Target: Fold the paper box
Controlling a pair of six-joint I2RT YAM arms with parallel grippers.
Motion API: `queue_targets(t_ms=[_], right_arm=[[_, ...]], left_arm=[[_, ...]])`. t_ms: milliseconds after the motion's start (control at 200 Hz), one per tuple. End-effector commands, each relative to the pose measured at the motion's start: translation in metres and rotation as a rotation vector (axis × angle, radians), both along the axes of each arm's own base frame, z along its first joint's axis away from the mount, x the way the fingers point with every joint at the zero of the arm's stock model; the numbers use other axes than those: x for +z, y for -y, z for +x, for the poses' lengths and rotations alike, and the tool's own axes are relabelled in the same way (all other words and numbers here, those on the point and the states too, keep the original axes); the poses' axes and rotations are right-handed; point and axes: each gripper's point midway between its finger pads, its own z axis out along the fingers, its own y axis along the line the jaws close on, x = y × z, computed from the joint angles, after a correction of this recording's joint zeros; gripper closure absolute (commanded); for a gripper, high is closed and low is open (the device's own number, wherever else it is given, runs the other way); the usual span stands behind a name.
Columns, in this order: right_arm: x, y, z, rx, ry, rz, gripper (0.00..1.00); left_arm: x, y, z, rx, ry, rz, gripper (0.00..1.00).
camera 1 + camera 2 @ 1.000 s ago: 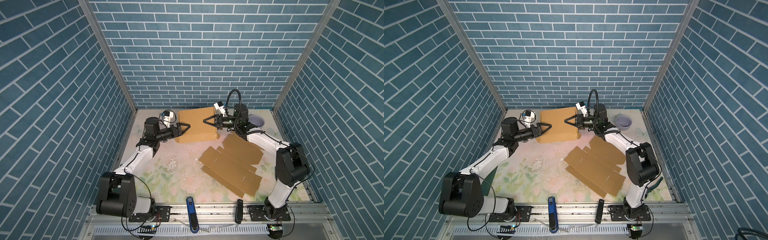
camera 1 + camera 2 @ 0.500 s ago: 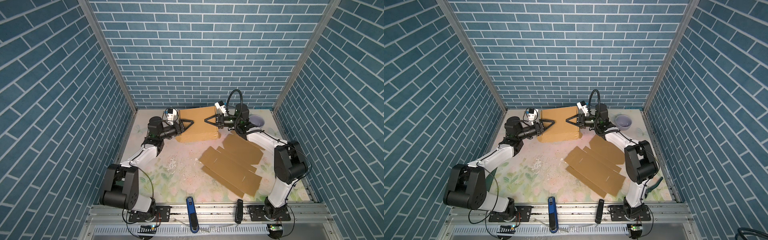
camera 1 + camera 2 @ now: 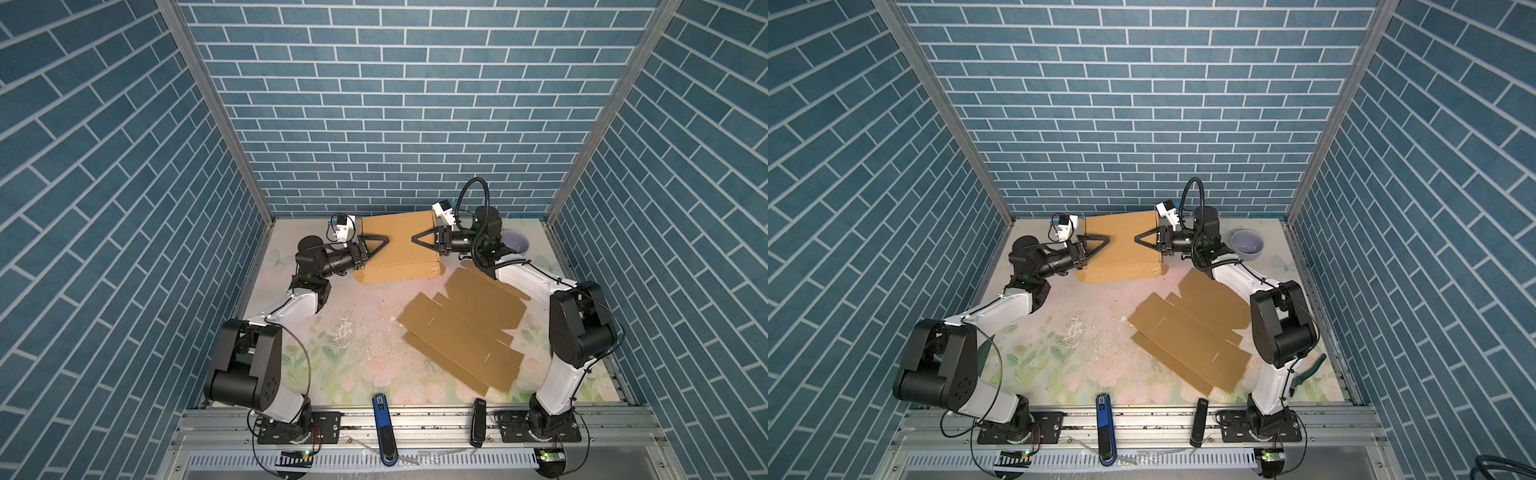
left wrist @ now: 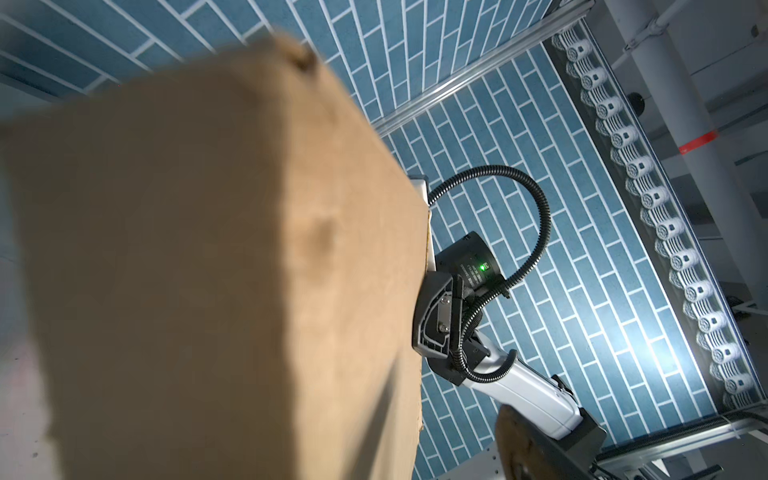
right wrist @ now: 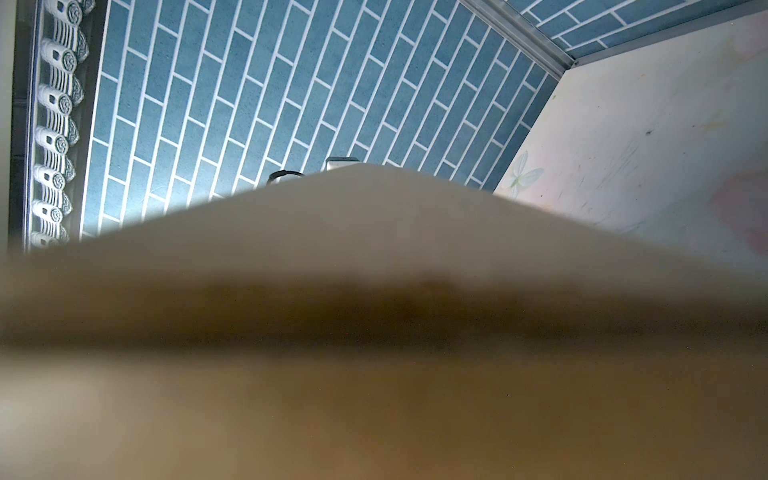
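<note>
The paper box [image 3: 399, 253] [image 3: 1121, 253] is a brown cardboard box, folded up and held in the air over the back middle of the table. My left gripper [image 3: 385, 240] [image 3: 1106, 239] reaches over its top from the left. In the left wrist view the box [image 4: 208, 270] fills the left half of the frame, and one finger [image 4: 515, 444] stands apart from its edge, so the jaws are open. My right gripper [image 3: 414, 240] [image 3: 1136, 239] grips the box's right side. Its lower finger is hidden. The right wrist view shows blurred cardboard [image 5: 374, 353], with the brick wall and the table beyond.
Flat unfolded cardboard sheets [image 3: 465, 328] [image 3: 1192, 332] lie front right of the box. A lilac bowl [image 3: 1248, 247] sits in the back right corner behind the right arm. A blue tool [image 3: 382, 419] and a black tool [image 3: 478, 419] lie at the front edge.
My left gripper has moved from the box's left edge further in over its top, towards the right gripper. The right gripper and the box have stayed in place.
</note>
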Motion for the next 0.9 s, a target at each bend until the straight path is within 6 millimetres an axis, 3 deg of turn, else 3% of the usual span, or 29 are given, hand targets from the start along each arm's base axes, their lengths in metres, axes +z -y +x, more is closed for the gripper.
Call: queue_targets(t_ms=[0, 435, 895], right_arm=[[-0.007, -0.002, -0.011, 0.010, -0.014, -0.031, 0.68], [-0.007, 0.003, -0.011, 0.004, -0.012, -0.035, 0.68], [-0.010, 0.002, -0.003, 0.007, -0.036, -0.019, 0.69]], left_arm=[[0.034, 0.010, -0.026, -0.079, 0.149, 0.001, 0.07], [0.039, 0.008, -0.042, -0.104, 0.198, 0.039, 0.04], [0.049, 0.009, -0.047, -0.130, 0.229, 0.017, 0.10]])
